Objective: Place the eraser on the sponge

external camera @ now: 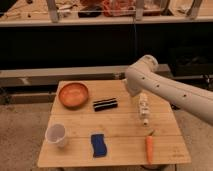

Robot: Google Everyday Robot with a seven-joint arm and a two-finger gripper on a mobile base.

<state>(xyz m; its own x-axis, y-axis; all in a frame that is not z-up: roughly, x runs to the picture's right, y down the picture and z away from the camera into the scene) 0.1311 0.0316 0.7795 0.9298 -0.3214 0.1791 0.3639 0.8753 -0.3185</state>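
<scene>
The eraser (105,104), a small black block with thin white stripes, lies on the wooden table (120,150) just right of the orange bowl. The sponge (98,145), a flat bright blue pad, rests nearer the front edge, below and slightly left of the eraser. Only my white arm (150,80) shows, reaching in from the right with its bend above the table's back right part. My gripper is hidden from this view, and nothing is seen held.
An orange bowl (73,94) sits at the back left. A white cup (56,135) stands at the front left. A white bottle-like tube (144,107) lies under the arm, and an orange carrot (149,147) lies at the front right.
</scene>
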